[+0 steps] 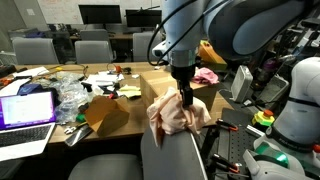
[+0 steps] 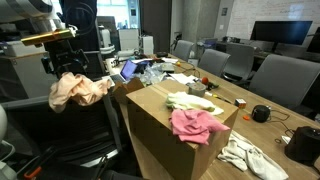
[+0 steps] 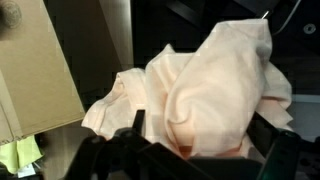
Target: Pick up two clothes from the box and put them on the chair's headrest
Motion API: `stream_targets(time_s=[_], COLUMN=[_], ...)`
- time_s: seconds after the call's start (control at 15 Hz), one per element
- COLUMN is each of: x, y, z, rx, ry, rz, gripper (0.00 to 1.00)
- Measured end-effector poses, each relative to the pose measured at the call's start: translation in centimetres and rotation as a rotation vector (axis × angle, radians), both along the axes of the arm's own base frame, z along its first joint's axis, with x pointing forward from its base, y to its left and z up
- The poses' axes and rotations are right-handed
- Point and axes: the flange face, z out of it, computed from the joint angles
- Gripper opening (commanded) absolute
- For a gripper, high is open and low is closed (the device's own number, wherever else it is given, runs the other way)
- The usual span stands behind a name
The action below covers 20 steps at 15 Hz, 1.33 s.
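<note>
A peach cloth (image 1: 180,115) hangs bunched over the top of the grey chair's headrest (image 1: 172,155); it also shows in an exterior view (image 2: 78,90) and fills the wrist view (image 3: 210,90). My gripper (image 3: 200,130) is right above it, its fingers spread wide on either side of the cloth, and it also shows in both exterior views (image 1: 185,92) (image 2: 62,62). The cardboard box (image 2: 160,140) stands beside the chair. It holds a pink cloth (image 2: 195,125) (image 1: 206,75) and a pale green-white cloth (image 2: 190,102).
A white cloth (image 2: 245,155) lies on the wooden table by the box. A laptop (image 1: 25,110), plastic wrap and clutter fill the table beyond the box. Office chairs and monitors stand behind. A black round object (image 2: 262,113) sits on the table.
</note>
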Motion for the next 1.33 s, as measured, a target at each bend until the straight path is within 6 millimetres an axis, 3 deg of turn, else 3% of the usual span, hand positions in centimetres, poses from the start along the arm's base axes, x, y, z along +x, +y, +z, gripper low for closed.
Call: stream_targets(time_s=[0.67, 1.07, 1.33], x=[0.8, -1.7, -3.8], y=[-2.5, -4.1, -7.8], z=[2.2, 7.9, 10.2], rx=[0.02, 0.075, 0.103], ry=[-0.025, -0.125, -0.122], rz=[-0.094, -0.144, -0.278], gripper=[1.0, 1.0, 1.0])
